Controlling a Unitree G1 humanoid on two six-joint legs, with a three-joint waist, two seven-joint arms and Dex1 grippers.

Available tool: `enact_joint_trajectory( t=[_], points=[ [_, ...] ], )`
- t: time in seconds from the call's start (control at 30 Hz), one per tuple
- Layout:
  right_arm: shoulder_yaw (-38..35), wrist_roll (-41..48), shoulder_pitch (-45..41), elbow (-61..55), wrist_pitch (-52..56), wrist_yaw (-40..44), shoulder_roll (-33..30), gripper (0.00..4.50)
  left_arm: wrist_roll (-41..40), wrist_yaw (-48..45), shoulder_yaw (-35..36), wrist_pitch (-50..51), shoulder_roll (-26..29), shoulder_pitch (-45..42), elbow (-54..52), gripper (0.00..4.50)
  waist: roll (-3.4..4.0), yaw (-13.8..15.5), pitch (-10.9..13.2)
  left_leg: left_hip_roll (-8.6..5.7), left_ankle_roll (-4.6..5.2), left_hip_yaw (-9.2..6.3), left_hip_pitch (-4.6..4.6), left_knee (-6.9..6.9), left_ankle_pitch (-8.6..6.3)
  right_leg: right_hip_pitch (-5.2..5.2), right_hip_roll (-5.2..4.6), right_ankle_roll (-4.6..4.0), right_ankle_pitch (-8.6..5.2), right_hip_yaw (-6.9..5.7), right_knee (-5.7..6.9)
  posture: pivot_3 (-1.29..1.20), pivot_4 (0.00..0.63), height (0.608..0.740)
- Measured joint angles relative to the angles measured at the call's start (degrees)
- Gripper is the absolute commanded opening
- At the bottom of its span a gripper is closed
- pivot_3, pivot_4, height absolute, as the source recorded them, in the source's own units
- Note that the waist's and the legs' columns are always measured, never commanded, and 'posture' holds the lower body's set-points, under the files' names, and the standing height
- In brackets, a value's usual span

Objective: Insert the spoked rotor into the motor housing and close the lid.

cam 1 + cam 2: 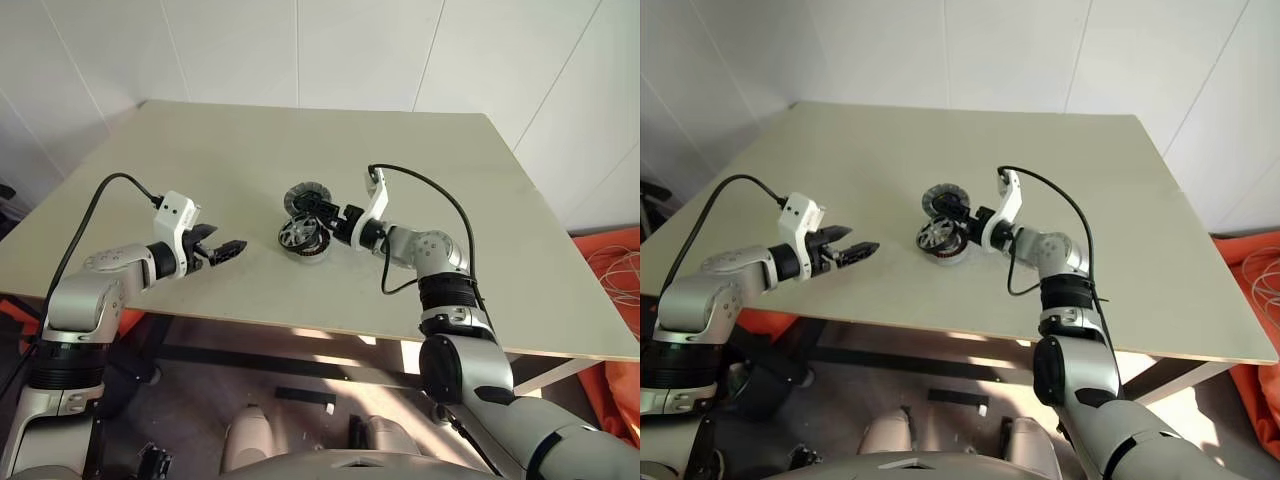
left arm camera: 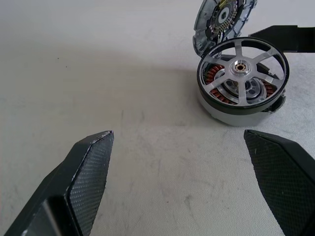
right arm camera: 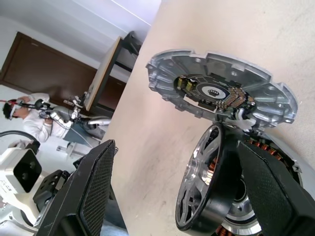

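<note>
Spoked rotor [image 2: 242, 76] rests tilted on motor housing [image 2: 231, 114], lid [image 2: 222, 22] open.

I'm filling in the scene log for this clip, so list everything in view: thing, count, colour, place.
table: one, beige, under all the parts.
housing: one, silver-grey with copper-brown windings, on the table near its middle.
rotor: one, black rim with silver spokes, on the housing, tilted, not seated flat.
lid: one, grey with a dark centre, propped on edge just behind the housing.
orange cloth: in two places, to the right of the table and at its left front.
person: one, in white, far in the background of the right wrist view.
left gripper: one, black fingers open, over the table left of the housing.
right gripper: one, black fingers open, at the rotor.
</note>
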Motion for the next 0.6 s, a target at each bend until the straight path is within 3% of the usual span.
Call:
enact_joint_trajectory(
  t=[0.23, 0.33, 0.47, 0.6],
  points=[
    [3.56, -1.78, 2.25, -3.53, -2.40, 1.94, -1.72, 4.49, 0.05, -0.02, -0.02, -0.02, 0.00, -0.01, 0.03, 4.50, 0.00, 0.02, 0.00, 0.01, 0.00, 0.00, 0.00, 0.00, 0.00, 0.00, 0.01, 0.00, 0.00, 0.00, -0.01, 0.00, 0.000, 0.740],
    [5.25, -2.13, 3.39, -6.05, -2.58, 2.05, -1.24, 3.88, 0.04, -0.01, -0.07, -0.02, -0.05, -0.01, 0.02, 4.50, 0.00, -0.02, 0.00, 0.02, 0.00, 0.00, 0.00, -0.01, 0.00, -0.01, 0.03, 0.00, 0.00, 0.00, -0.01, 0.00, 0.000, 0.740],
    [7.46, -2.17, 3.77, -9.10, -2.43, 2.56, -0.74, 2.49, 0.09, -0.01, -0.13, -0.03, -0.06, -0.06, 0.03, 4.50, 0.00, -0.04, 0.00, 0.02, 0.00, 0.00, 0.00, -0.01, 0.00, -0.01, 0.03, 0.00, 0.00, 0.01, -0.01, 0.00, 0.000, 0.740],
    [9.57, -2.55, 3.78, -10.09, -2.93, 3.18, -0.53, 2.31, 0.15, 0.01, -0.13, -0.03, -0.06, -0.06, 0.04, 4.50, 0.00, -0.02, 0.00, 0.01, 0.00, 0.00, 0.00, -0.01, 0.00, -0.01, 0.03, 0.01, 0.00, 0.01, -0.01, 0.00, 0.000, 0.740]
  ],
)
